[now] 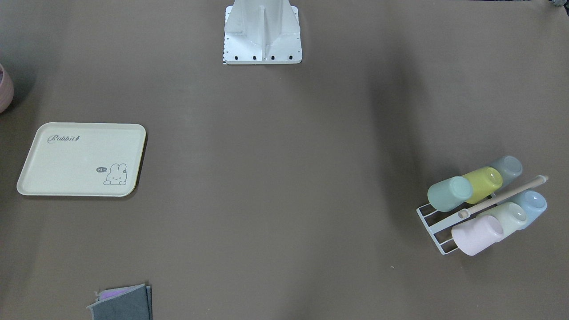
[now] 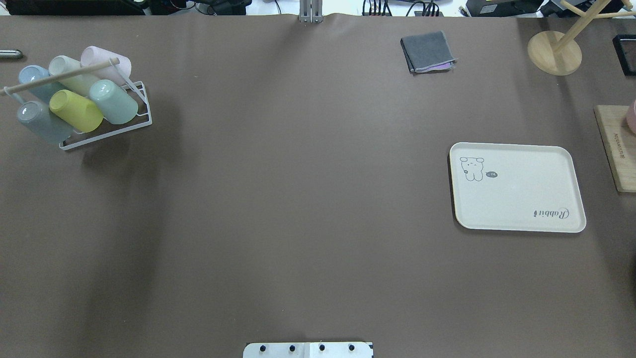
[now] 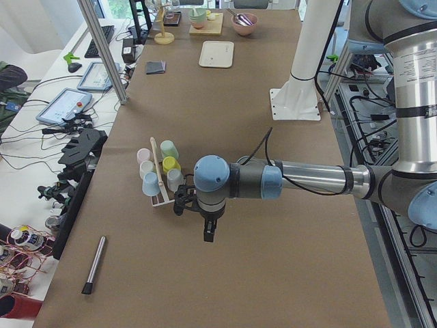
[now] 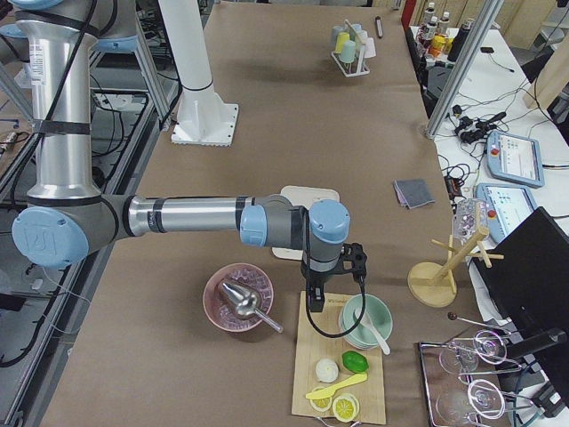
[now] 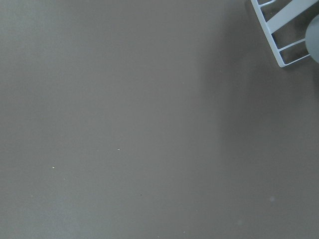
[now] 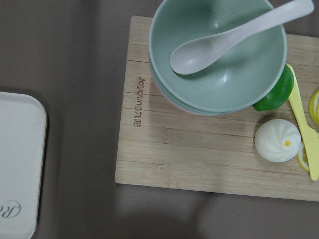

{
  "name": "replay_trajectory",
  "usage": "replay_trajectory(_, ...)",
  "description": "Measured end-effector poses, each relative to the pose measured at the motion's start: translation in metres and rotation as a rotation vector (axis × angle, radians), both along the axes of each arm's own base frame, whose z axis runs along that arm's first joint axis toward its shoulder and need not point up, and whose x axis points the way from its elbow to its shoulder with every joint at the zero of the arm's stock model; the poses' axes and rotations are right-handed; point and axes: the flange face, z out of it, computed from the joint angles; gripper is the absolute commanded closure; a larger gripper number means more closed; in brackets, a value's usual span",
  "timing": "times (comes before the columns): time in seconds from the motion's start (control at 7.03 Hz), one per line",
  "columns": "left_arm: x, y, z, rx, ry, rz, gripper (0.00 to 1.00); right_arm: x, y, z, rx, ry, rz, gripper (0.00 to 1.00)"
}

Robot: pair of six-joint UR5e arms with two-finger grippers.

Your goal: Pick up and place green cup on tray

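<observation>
The green cup [image 2: 113, 102] stands upside down in a white wire rack [image 2: 141, 119] at the table's far left, beside a yellow-green cup [image 2: 75, 110]; it also shows in the front view [image 1: 449, 193] and the left side view [image 3: 169, 149]. The cream tray [image 2: 516, 188] with "Rabbit" script lies empty on the right; it also shows in the front view [image 1: 82, 159]. My left gripper [image 3: 209, 234] points down over bare table just short of the rack. My right gripper [image 4: 313, 301] hangs over a wooden board beside the tray. I cannot tell whether either is open or shut.
The rack also holds grey, blue, whitish and pink cups under a wooden handle [image 2: 59, 75]. A wooden board [image 6: 199, 149] carries a green bowl [image 6: 219, 55] with a spoon, a bun and a lime. A folded grey cloth [image 2: 428, 51] and a wooden mug tree [image 2: 554, 52] stand far right.
</observation>
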Motion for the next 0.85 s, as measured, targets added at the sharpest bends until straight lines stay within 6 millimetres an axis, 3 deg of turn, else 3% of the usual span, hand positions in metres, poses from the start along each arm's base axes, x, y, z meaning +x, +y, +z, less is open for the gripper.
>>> replay_trajectory(0.43,-0.001,-0.017,-0.010,0.037,-0.007,0.003,0.01,0.000,-0.002,-0.004,0.010,0.001,-0.001,0.00)
replay_trajectory(0.85,-0.002,-0.014,-0.036,0.108,-0.007,-0.001,0.01,-0.007,-0.007,-0.021,0.025,-0.013,0.005,0.00)
